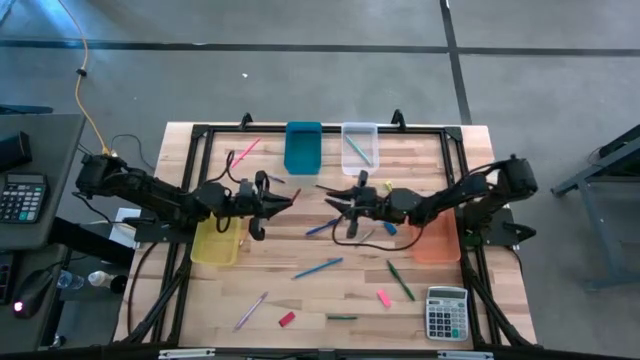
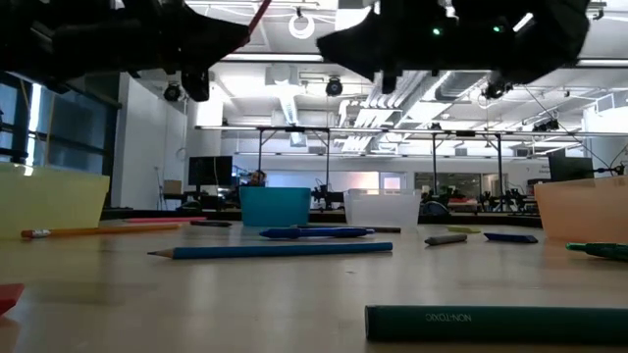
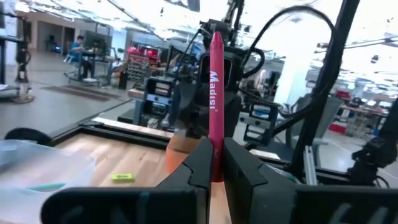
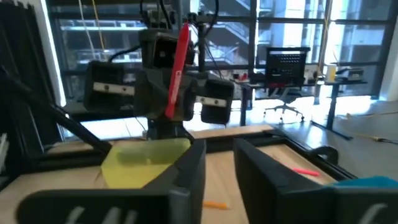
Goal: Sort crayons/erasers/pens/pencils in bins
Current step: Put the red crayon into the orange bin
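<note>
Left wrist view: "Madisi" lettering on red crayon [image 3: 215, 106].
Left tool [image 3: 216, 163]: raised above worktop [image 1: 300, 300], grasping red crayon.
Right tool [image 4: 219, 163]: facing it, released.

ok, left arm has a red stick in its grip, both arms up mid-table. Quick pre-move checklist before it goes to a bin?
1. Left gripper shut on the red crayon printed "Madisi": ok.
2. Crayon upright between the fingers: ok.
3. Right gripper open and empty: ok.
4. Right gripper clear of the left: not ok; the two face each other closely mid-table.
5. Yellow translucent plastic bin beside the left arm, reachable: ok.
6. Which bin takes crayons: cannot tell.
</note>
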